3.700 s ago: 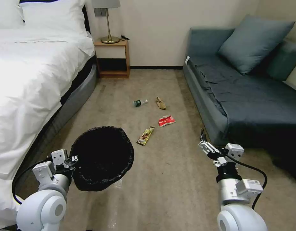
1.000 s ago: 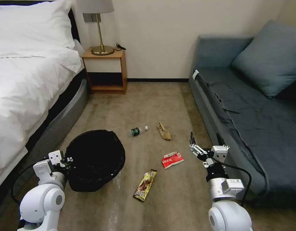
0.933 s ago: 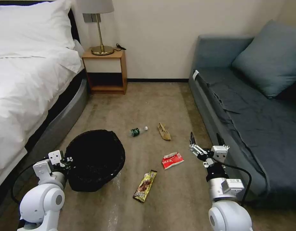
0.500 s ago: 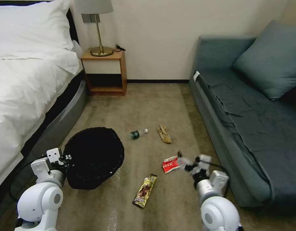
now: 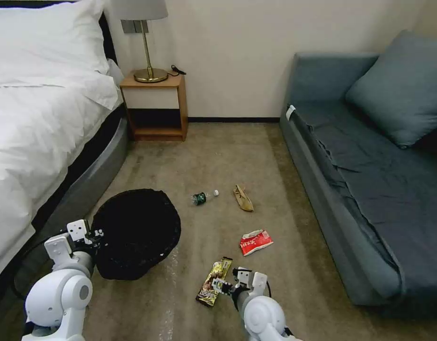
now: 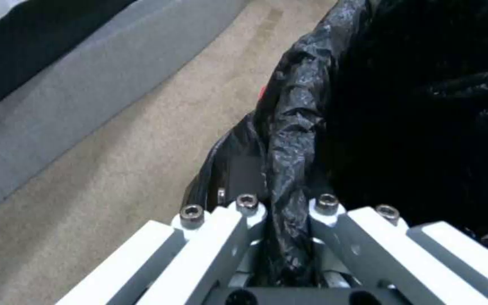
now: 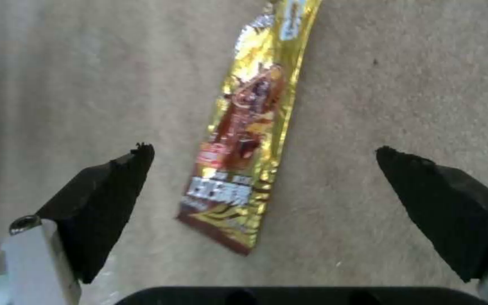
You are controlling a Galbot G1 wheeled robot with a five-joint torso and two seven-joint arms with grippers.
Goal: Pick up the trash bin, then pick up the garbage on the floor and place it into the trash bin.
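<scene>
In the lower left of the head view the left gripper is clamping the bag-lined rim of the trash bin, its fingers pinching a fold of black plastic. The bin seems to be sitting low near the carpet, though contact is hard to judge. At the bottom centre the right gripper is hanging just above the brown-yellow snack wrapper, jaws spread wide on either side of it. 3 other pieces are lying higher on the floor: the red-white packet, the tan paper and the small bottle.
</scene>
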